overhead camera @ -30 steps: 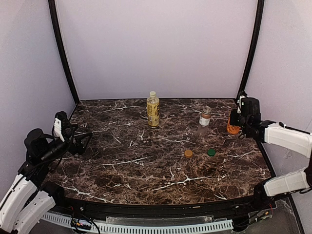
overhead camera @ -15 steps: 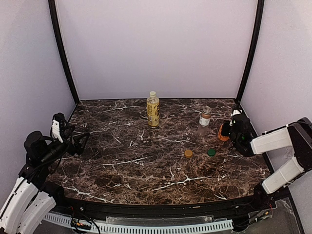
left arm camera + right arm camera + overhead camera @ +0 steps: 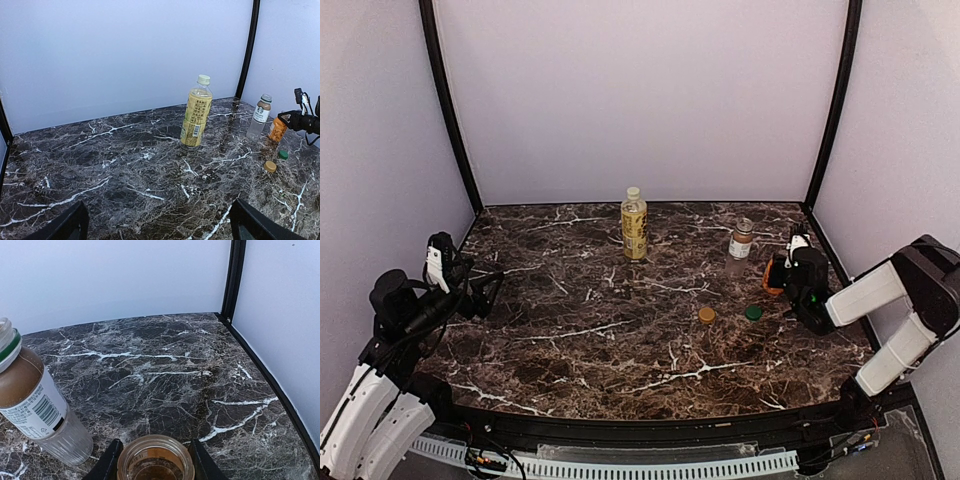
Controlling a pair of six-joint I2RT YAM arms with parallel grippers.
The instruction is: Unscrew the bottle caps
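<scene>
Right arm [image 3: 865, 290] stretched left, low; jaws clamping uncapped orange bottle [image 3: 774, 274].

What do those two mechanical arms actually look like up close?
Both the left arm and right arm have smooth white tube-like shells joined by black joints. Each ends in a black head with two dark fingers; thin black cables loop around the heads.

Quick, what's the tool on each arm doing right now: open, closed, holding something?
Left tool: open, holding nothing.
Right tool: closed on the orange bottle, whose mouth is uncapped.
</scene>
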